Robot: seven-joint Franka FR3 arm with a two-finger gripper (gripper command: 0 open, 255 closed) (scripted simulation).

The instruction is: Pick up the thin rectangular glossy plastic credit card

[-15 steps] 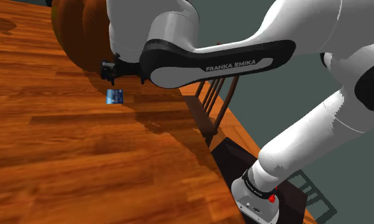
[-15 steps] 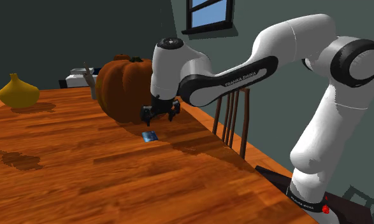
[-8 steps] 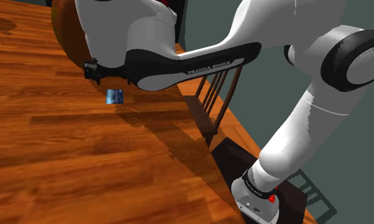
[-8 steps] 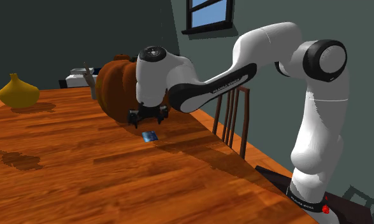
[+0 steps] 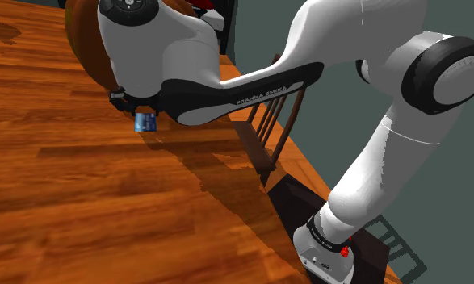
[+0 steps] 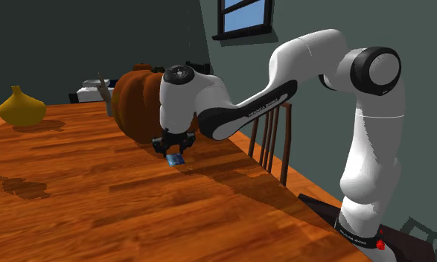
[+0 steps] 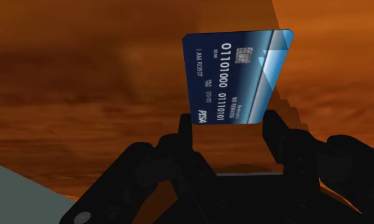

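The jaws stood apart, wide enough to take the narrow width of the credit card [image 7: 236,76], and they had hold of nothing. In the wrist view the two black fingertips [image 7: 273,127] flanked the card's near end, one beside each long edge. I could not tell whether either was touching it yet.

The card was dark blue with a lighter blue band at one side, printed numbers and a small chip. It lay on the wooden surface [image 5: 81,210] directly under the hand, near the foot of a large pumpkin [image 6: 138,104]. The shoulder view showed the card [image 5: 144,122] just below the wrist, and the second exterior view showed it [image 6: 175,158] under the hand.

By my judgement the card would be very light and fairly stiff, though thin enough to bow if squeezed hard across its width. Its glossy faces looked slippery, and lying low on the wood it offered only its thin edges to pinch. The sensible hold seemed to be across the two long edges, where the jaws already stood, with the fingertips brought right down to the surface. A gentle, square closing would be needed, since an uneven one could make the card skid or flip out.
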